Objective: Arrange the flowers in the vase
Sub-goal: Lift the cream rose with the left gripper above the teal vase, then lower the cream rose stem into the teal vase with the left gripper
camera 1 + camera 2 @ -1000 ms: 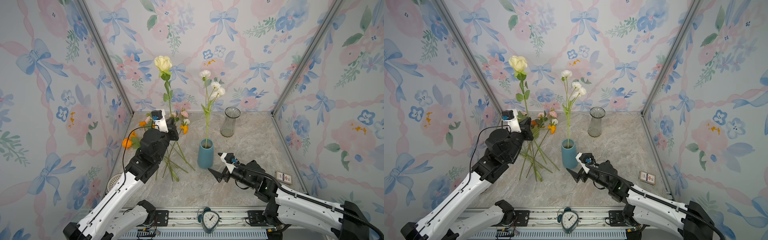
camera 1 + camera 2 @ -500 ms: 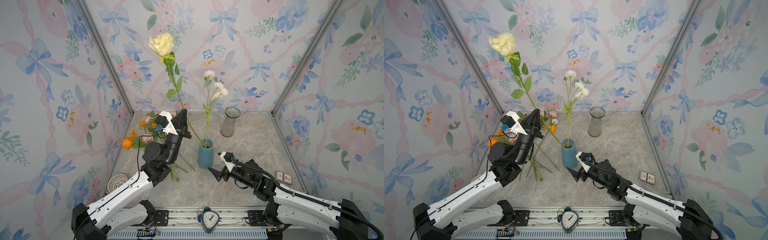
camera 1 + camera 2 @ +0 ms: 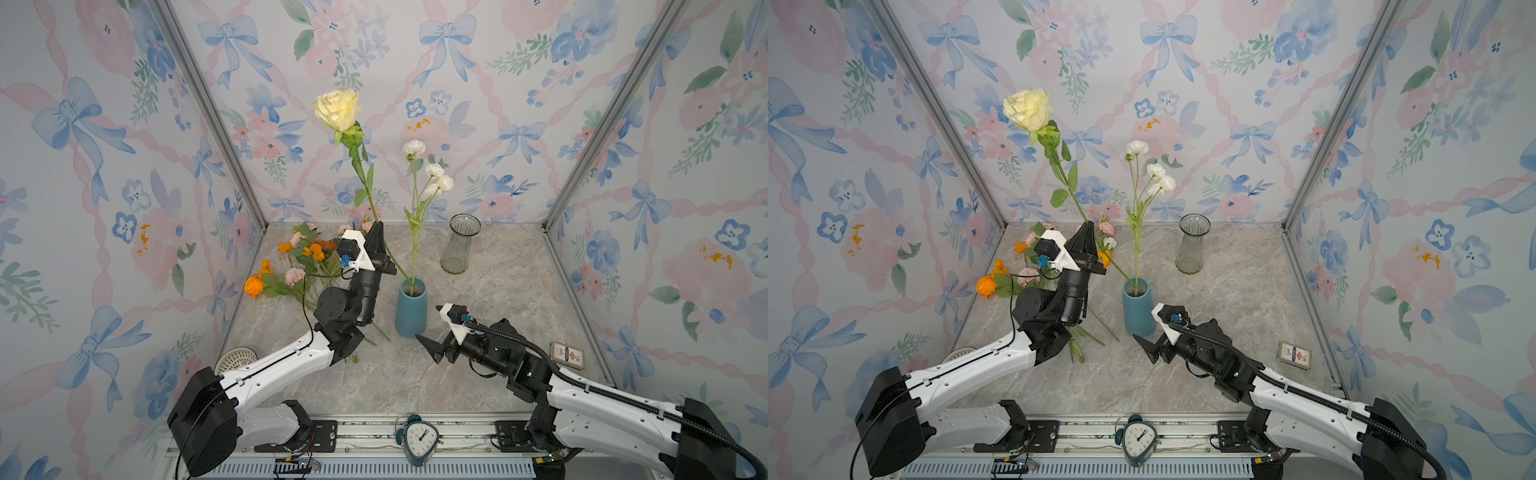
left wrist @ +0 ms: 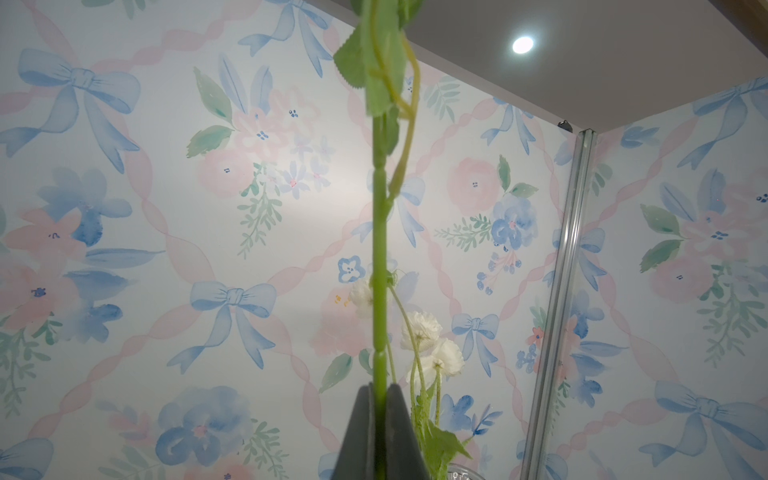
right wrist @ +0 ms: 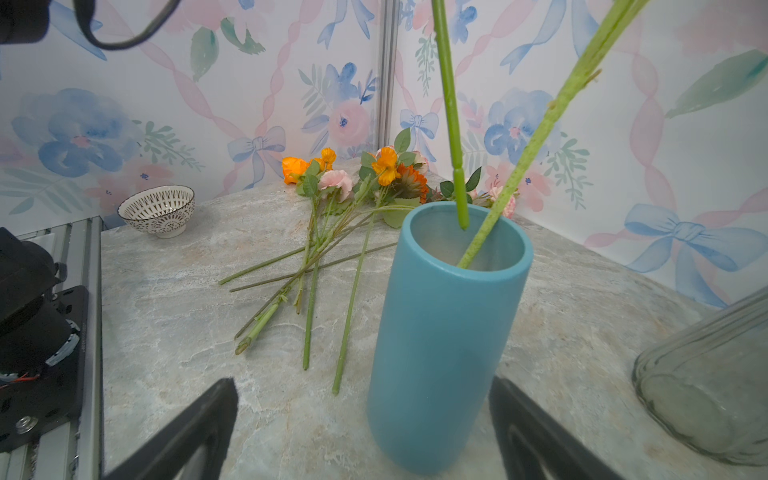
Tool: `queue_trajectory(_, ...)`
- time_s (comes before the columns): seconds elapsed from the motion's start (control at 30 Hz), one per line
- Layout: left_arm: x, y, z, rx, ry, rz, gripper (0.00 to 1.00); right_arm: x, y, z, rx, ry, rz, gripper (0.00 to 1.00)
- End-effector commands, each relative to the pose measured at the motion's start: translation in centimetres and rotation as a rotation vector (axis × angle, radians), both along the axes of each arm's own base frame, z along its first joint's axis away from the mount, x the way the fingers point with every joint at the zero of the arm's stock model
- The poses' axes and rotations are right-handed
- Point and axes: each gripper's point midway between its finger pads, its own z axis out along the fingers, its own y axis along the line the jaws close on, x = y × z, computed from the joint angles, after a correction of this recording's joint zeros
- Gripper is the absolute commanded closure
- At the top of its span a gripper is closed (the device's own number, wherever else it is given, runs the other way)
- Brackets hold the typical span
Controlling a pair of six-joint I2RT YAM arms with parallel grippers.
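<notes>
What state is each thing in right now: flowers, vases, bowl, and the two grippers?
Blue cylindrical ceramic vase: upright, holding stems.
Cream long-stemmed rose: held tilted, stem tip in blue vase's mouth.
White flower spray: standing in blue vase.
Clear ribbed glass vase: upright, empty.
Loose orange and pink flowers: lying on the grey marbled table.
Patterned white bowl: upright, empty.
Left gripper: shut on rose stem.
Right gripper: open, empty.

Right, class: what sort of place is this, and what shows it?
Likely a staged robot test booth: wallpaper panels joined by bare metal posts, and two robot arms mounted along a rail.
</notes>
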Motion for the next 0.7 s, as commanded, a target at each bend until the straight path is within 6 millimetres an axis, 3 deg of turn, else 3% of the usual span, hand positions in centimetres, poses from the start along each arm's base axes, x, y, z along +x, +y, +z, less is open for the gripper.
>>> queue_trajectory(0.0, -0.2, 0.3, -0.3, -0.022, -0.025, 0.033, 1.00, 0.3, -0.4, -0.1, 0.014, 0.002, -0.017, 0.03)
queue_trajectory(0.47, 0.2, -3.1, -6.7, 0.005, 0.072, -0.047, 1.00, 0.3, -0.2, -0.3, 0.014, 0.007, -0.011, 0.03)
queue_trajectory(0.5, 0.1, -3.3, -8.3, 0.034, 0.098, -0.050, 1.00, 0.3, -0.2, -0.3, 0.011, 0.006, -0.008, 0.03)
queue_trajectory(0.67, 0.2, -3.9, -11.6, 0.066, 0.159, -0.072, 1.00, 0.3, -0.2, -0.3, 0.012, 0.004, -0.008, 0.03)
